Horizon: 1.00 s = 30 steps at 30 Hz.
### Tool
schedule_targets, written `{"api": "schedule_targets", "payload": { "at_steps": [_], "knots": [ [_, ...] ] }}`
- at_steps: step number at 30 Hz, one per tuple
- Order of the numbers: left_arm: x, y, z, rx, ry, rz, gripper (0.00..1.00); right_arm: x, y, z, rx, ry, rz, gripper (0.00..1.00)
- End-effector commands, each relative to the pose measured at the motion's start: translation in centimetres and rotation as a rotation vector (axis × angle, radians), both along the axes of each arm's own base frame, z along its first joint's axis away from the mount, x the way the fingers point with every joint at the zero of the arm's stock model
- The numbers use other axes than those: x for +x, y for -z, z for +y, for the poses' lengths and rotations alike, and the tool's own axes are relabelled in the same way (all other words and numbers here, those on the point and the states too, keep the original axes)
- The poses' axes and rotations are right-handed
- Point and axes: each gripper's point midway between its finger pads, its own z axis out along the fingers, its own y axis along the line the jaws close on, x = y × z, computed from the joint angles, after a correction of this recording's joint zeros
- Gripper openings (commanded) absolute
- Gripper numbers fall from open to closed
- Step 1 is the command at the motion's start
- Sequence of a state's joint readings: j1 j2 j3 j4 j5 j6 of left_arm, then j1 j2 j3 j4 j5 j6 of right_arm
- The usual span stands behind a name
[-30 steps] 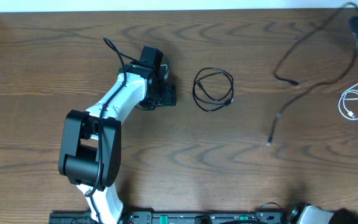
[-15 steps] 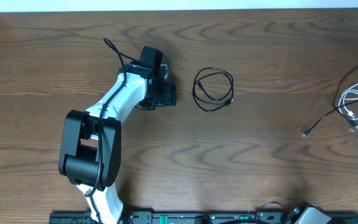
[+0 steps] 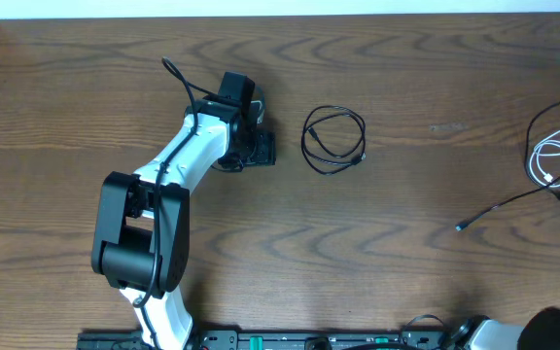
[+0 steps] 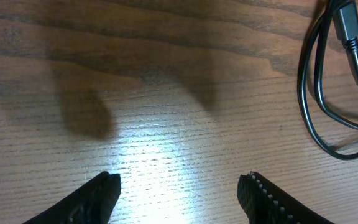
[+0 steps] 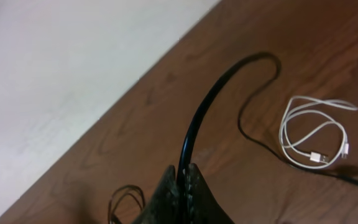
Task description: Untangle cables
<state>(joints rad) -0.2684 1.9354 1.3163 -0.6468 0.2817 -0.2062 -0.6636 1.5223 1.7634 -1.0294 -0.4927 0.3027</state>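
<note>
- Left gripper (image 4: pixel 180 183): jaws apart, nothing between them, only bare wood table (image 4: pixel 166 112) below.
- Left wrist view: both fingertips sit at the bottom edge, with their shadows on the wood ahead.
- Coiled black cable (image 3: pixel 333 141): lies flat on the table in a loose loop, just to the right of the left gripper and not touching it.
- Left wrist view: the coil fills the upper right corner and a grey plug end shows near the top edge.
- Left arm (image 3: pixel 178 160): white and black, reaching from the bottom-left base up toward the table's middle.
- Right gripper (image 5: pixel 184 171): fingers pressed together on a long black cable (image 5: pixel 197 118), pinching it between the tips.
- Right wrist view: the long black cable rises from the grip, arcs over, drops to the table and runs on past the white cable.
- Overhead: the long black cable's free plug end rests on the wood right of centre, well apart from the coil.
- White cable (image 3: pixel 557 160): small loose loops at the far right edge of the table, plug ends showing, just beside the long black cable's run.
- I cannot tell whether the white and long black cables touch.
</note>
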Motion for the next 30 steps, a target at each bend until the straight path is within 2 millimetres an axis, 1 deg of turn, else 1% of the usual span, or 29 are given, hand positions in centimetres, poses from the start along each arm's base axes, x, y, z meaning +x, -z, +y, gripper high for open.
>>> {"api": "schedule_targets", "payload": {
  "at_steps": [1, 4, 9, 18, 26, 30],
  "knots": [
    [-0.2, 0.7, 0.4, 0.017, -0.009, 0.016, 0.66, 0.7, 1.7, -0.9, 0.011, 0.004, 0.042, 0.01],
    [-0.2, 0.7, 0.4, 0.017, -0.008, 0.016, 0.66, 1.6, 3.5, -1.2, 0.054, -0.011, 0.072, 0.01],
    [-0.1, 0.7, 0.4, 0.016, -0.008, 0.015, 0.66, 3.1, 5.7, -1.2, 0.124, -0.051, 0.087, 0.01],
    [-0.1, 0.6, 0.4, 0.016, -0.009, 0.012, 0.66, 6.3, 9.5, -2.1, 0.139, -0.078, 0.108, 0.01],
    [0.0, 0.6, 0.4, 0.015, -0.009, 0.008, 0.66, 9.7, 12.1, -1.6, 0.125, -0.129, 0.099, 0.01],
    [0.0, 0.6, 0.4, 0.015, -0.009, 0.008, 0.66, 11.1, 12.9, -1.0, 0.098, -0.169, 0.085, 0.01]
  ]
}}
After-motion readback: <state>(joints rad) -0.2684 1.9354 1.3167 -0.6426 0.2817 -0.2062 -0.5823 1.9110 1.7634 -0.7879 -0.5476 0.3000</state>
